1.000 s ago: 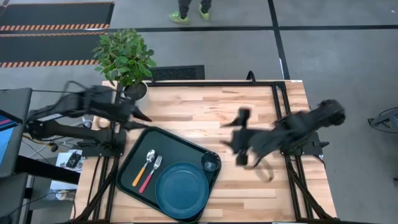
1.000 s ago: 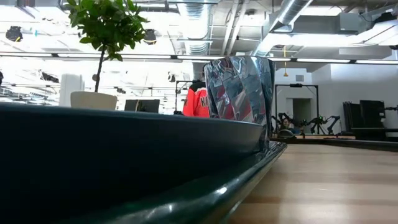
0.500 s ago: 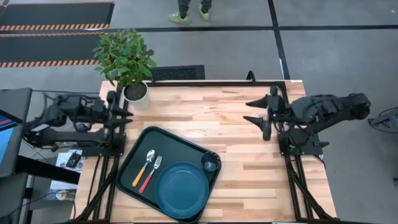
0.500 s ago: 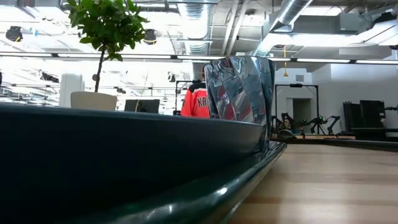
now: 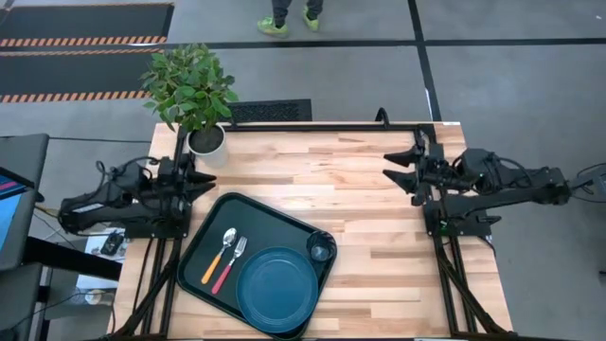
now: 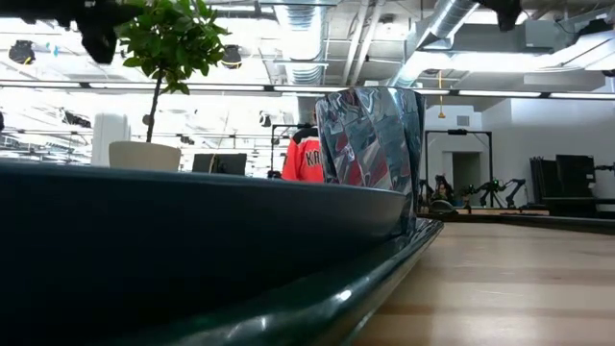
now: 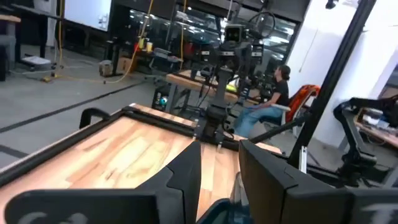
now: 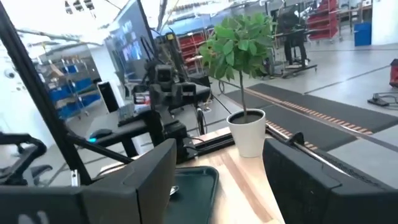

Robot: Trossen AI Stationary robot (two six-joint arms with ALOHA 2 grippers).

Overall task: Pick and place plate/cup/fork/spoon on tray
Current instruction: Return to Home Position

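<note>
Round dark-blue plate (image 5: 276, 291), small grey-blue cup (image 5: 321, 250), pink-handled fork (image 5: 230, 263) and orange-handled spoon (image 5: 218, 253) lie on the dark-green rectangular tray (image 5: 213, 224); left gripper (image 5: 202, 176) and right gripper (image 5: 397, 169), both spread and empty, should park clear.

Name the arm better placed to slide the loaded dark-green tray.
Left: the left gripper, open, sits nearest the dark-green rectangular plastic tray; the right gripper, open, waits across bare wood. Likely, though both look retracted.
</note>
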